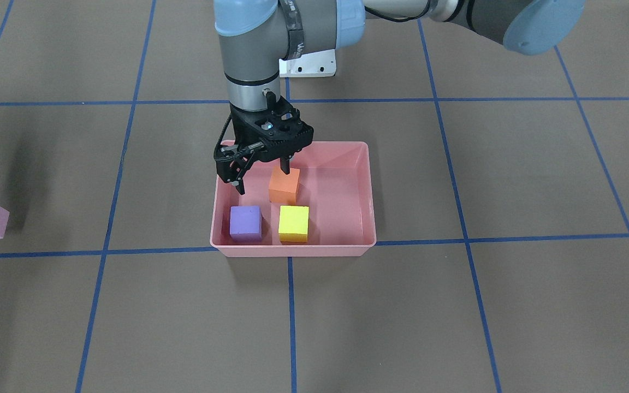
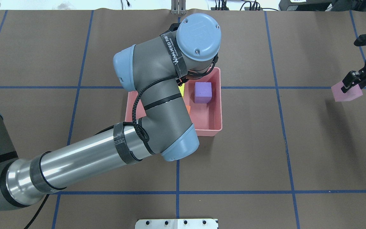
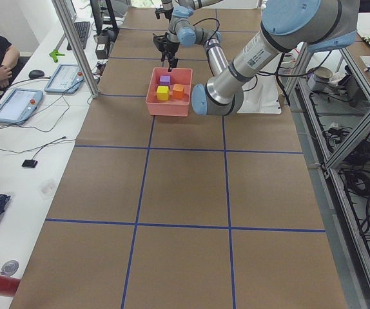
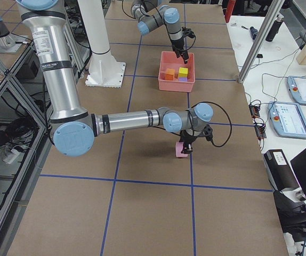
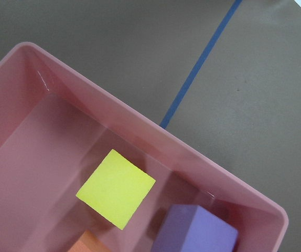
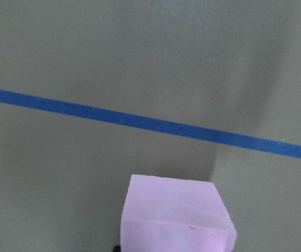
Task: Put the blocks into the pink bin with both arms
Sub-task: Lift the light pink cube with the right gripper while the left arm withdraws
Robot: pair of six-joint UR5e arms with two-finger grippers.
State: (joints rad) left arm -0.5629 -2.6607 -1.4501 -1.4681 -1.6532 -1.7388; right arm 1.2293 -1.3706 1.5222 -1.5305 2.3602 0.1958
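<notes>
The pink bin (image 1: 292, 250) holds the orange block (image 1: 284, 185), the purple block (image 1: 245, 222) and the yellow block (image 1: 294, 222). My left gripper (image 1: 263, 180) hangs open above the bin, holding nothing. In the overhead view my left arm hides most of the bin (image 2: 216, 124); the purple block (image 2: 203, 92) shows. The left wrist view shows the yellow block (image 5: 116, 189) and the purple block (image 5: 195, 233). My right gripper (image 2: 349, 83) is shut on the light pink block (image 2: 346, 92), far from the bin, low over the table.
Blue tape lines cross the brown table cover. The white base pedestal (image 1: 309, 63) stands behind the bin. A side desk with tablets (image 3: 20, 103) and a seated operator lies along the table's long side.
</notes>
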